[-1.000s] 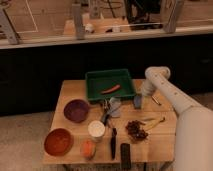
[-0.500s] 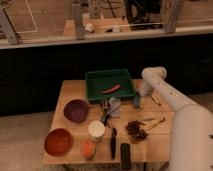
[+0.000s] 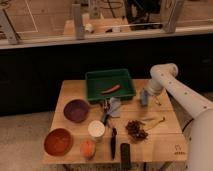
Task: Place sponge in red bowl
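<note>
Pale-blue foam sponge looks light and squashy; pinch across its middle. Gripper hovers to its right, grip state untellable.

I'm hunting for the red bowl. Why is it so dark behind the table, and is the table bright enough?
Camera view: the table is well lit, so the red bowl at its front left shows plainly; the strip right behind the table lies in deep shadow; the floor past the rail is brighter; the claw hangs in the light, just right of the green tray.
</note>
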You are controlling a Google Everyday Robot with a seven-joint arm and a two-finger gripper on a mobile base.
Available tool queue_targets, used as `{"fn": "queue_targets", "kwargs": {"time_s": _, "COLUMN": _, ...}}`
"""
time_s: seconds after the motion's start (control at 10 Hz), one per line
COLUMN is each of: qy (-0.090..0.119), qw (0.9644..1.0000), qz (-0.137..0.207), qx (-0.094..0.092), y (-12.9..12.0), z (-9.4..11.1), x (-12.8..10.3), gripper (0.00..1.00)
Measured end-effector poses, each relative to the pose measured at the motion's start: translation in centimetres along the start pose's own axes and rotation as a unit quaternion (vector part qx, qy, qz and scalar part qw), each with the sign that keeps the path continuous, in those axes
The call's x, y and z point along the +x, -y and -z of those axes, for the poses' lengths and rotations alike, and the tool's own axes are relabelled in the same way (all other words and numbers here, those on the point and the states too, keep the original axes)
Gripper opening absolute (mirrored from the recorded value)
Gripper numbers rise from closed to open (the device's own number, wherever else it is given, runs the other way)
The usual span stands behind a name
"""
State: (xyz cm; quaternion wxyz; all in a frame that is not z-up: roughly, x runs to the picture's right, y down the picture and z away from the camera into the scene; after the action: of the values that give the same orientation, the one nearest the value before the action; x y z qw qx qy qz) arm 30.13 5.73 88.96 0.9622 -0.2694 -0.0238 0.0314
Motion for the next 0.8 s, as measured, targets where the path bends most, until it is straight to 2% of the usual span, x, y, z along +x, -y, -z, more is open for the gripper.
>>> {"fn": "queue_targets", "kwargs": {"time_s": 0.1, "qy": 0.001, "qw": 1.0000, "qz": -0.006, "qx": 0.001, "y": -0.6, "z": 1.5, "x": 0.8, "gripper": 0.41}}
{"fn": "queue_targets", "kwargs": {"time_s": 0.2, "qy": 0.006, "qw": 1.0000, "qz": 0.000, "qx": 0.001, "y": -1.3, "z": 3.0, "x": 1.7, "gripper": 0.30}}
{"fn": "queue_targets", "kwargs": {"time_s": 0.4, "qy": 0.025, "qw": 0.9994, "qz": 0.025, "qx": -0.003, "y": -1.9, "z": 3.7, "x": 0.9, "gripper": 0.13}}
{"fn": "queue_targets", "kwargs": {"time_s": 0.5, "qy": 0.036, "qw": 0.9983, "qz": 0.044, "qx": -0.007, "y": -2.5, "z": 3.7, "x": 0.1, "gripper": 0.04}}
{"fn": "queue_targets", "kwargs": {"time_s": 0.6, "qy": 0.050, "qw": 0.9964, "qz": 0.068, "qx": -0.011, "y": -3.2, "z": 3.9, "x": -1.5, "gripper": 0.00}}
{"fn": "queue_targets", "kwargs": {"time_s": 0.8, "qy": 0.073, "qw": 0.9904, "qz": 0.116, "qx": -0.016, "y": -4.2, "z": 4.4, "x": -5.9, "gripper": 0.00}}
